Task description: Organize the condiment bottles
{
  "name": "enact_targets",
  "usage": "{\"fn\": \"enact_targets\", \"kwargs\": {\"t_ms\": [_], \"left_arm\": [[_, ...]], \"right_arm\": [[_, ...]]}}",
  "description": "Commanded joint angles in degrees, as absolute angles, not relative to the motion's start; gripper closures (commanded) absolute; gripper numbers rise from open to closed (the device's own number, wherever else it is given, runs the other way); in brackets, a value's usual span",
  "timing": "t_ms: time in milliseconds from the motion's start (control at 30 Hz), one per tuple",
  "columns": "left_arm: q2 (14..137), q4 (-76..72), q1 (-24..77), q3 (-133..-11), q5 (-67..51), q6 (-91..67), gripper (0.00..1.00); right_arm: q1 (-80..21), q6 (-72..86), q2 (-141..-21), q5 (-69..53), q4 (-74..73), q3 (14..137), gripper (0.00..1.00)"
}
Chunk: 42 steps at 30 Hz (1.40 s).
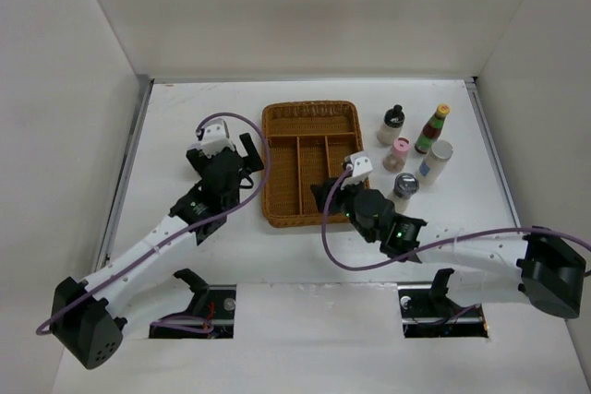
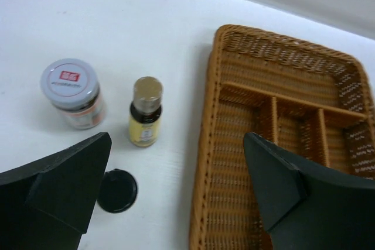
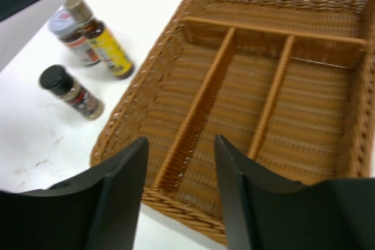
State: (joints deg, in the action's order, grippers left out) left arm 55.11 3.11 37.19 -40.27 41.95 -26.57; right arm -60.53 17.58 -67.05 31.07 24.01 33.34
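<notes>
**A:** So where's the stuff sitting right now?

**B:** All out on the table (image 1: 175, 117), on both sides of the wicker tray (image 1: 309, 107). The overhead cam shows five standing upright to the right of it: the black-capped bottle (image 1: 392, 125), the dark sauce bottle (image 1: 430, 129) with the yellow cap, the pink-lidded jar (image 1: 399, 152), the white blue-label bottle (image 1: 434, 161), and the silver-lidded shaker (image 1: 404, 188), which is nearest the arms.

**A:** And the left side?

**B:** Three more, but only the wrist cams catch them. From above I think the left arm (image 1: 157, 237) is covering them. There's a grey-lidded jar (image 2: 70, 91) with a little yellow-label bottle (image 2: 146, 112) just beside it. A black-lidded spice jar (image 3: 73, 92) sits a bit nearer the arms. All three are upright.

**A:** Claws?

**B:** The left gripper (image 2: 177, 156) has its fingers spread wide with nothing between them. It's hanging over the table right at the tray's left rim, with those three just ahead. The right gripper (image 3: 180, 150) is parted too, with a narrower gap and nothing in it. It's above the tray's near edge, roughly in line with the left divider (image 3: 199, 98).
</notes>
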Motion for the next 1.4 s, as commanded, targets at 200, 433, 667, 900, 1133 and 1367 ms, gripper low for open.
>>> {"fn": "enact_targets", "kwargs": {"t_ms": [200, 433, 667, 900, 1133, 1367], "left_arm": [[54.6, 5.3, 31.6, -46.1, 41.5, -23.9, 0.00], [57.4, 1.7, 29.7, -49.0, 39.2, -20.2, 0.36], [66.4, 3.5, 27.3, -52.6, 38.4, -19.9, 0.38], [74.2, 3.0, 25.2, -54.0, 35.6, -20.8, 0.33], [77.8, 0.9, 24.0, -52.7, 35.3, -22.5, 0.41], [80.5, 0.5, 24.3, -52.6, 35.4, -23.6, 0.50]], "right_arm": [[-61.8, 16.2, -67.2, 30.3, 31.1, 33.3, 0.51], [-59.5, 17.6, -65.2, 30.3, 28.8, 32.6, 0.80], [-59.2, 17.7, -66.9, 30.0, 29.3, 32.8, 0.70], [-58.8, 17.6, -67.1, 29.6, 29.9, 32.4, 0.64], [-58.2, 17.7, -66.0, 29.6, 30.0, 31.9, 0.60], [-57.3, 17.8, -65.0, 29.7, 30.7, 31.0, 0.56]]}}
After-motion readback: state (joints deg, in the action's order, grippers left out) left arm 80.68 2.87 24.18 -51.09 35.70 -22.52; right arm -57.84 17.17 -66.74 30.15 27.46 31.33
